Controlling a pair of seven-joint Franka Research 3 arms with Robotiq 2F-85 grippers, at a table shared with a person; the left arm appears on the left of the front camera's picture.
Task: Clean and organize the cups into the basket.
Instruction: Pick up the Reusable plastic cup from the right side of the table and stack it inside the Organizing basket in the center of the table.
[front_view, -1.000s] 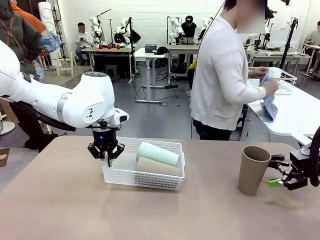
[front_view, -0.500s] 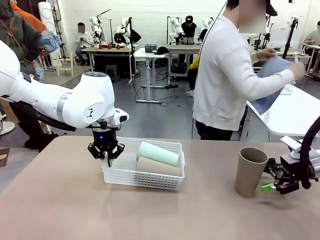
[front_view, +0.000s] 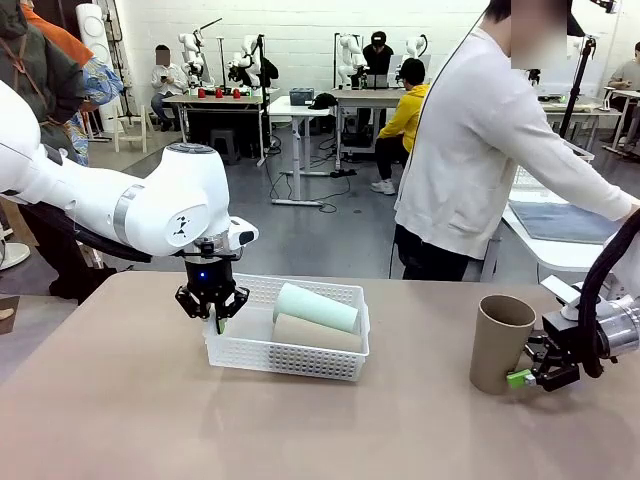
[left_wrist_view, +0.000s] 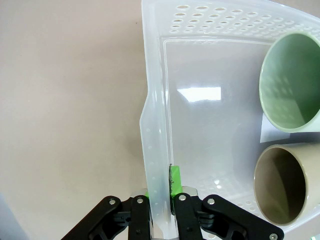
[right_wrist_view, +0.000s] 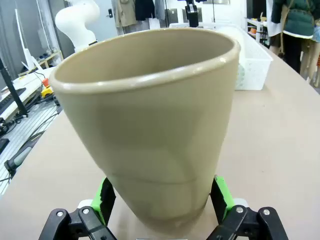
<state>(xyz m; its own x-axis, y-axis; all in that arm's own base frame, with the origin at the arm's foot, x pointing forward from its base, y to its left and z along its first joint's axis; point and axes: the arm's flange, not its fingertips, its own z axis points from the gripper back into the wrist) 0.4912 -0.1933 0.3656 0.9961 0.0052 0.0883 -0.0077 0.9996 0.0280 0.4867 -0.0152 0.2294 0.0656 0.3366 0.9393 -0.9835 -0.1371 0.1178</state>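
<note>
With right fingers (front_view: 518, 378) spread wide, green pads either side of its base, closed in over the last second on the upright tan-brown matte tumbler (front_view: 498, 342) standing on the tan desk (front_view: 400, 430), well apart from the white perforated plastic basket (front_view: 290, 358); looks poised for the pick-up, no squeeze yet. Keeps left fingers (front_view: 216, 320) clenched on the basket's left-hand wall, unmoved, with a pale mint tumbler (front_view: 315, 307) and a second tan-brown tumbler (front_view: 318, 333) lying inside. Hard to tell whether the pads touch the upright tumbler, with the far pad hidden behind it in the front view.
</note>
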